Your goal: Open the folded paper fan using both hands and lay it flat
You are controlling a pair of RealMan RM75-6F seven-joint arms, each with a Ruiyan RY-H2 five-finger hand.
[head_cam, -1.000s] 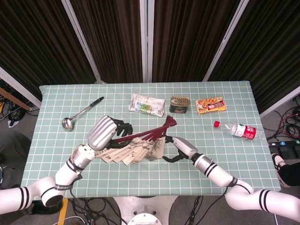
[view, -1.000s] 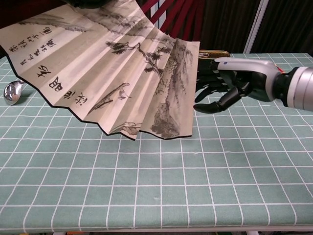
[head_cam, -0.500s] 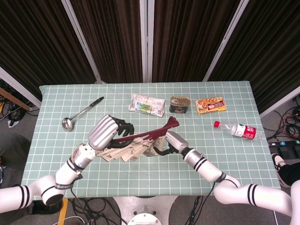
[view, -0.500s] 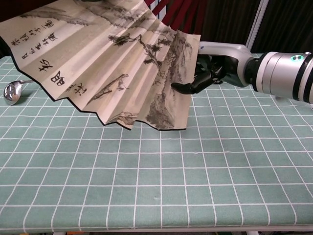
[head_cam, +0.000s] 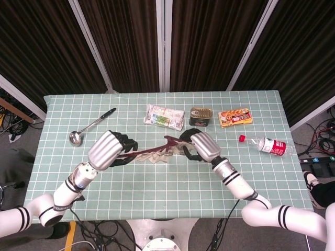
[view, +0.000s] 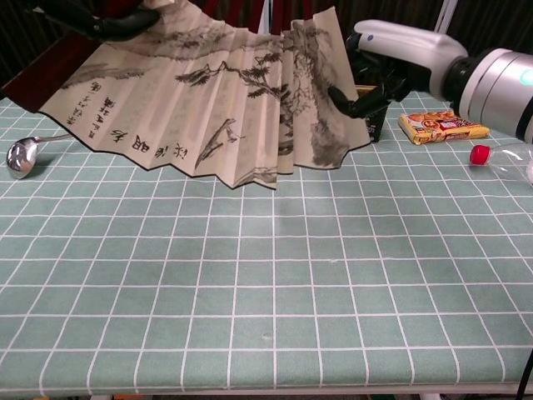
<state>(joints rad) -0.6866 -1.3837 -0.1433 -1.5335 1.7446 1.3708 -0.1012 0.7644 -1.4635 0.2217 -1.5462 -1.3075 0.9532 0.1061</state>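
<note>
Holding the paper fan (view: 216,117) aloft between the two hands, clear of the table (view: 266,317) and above its middle, already spread most of the way. Gripping the dark red guard stick at one end with the left hand (head_cam: 107,150), fingers curled around it (only the dark fingertips showing at the top edge of the chest view). Pinching the opposite end fold with the right hand (view: 379,71), fingers closed on the paper's edge.

Running roughly left to right between the hands, as the long axis of the fan, with the red ribs converging toward the pivot up and back, nearer the right hand in the head view, and the curved paper edge hanging down toward the robot. Showing the painted face to the chest camera, so standing tilted, closer to upright than flat.

Sitting at either end of the axis, the right hand being plainly nearer the table; probably needing both to come down together while tipping the paper edge forward so the painted face ends up level on the cloth. Risking, judging by the folds bunched near the right hand, a few pleats staying pressed together unless the ends get drawn a little further apart first.
</note>
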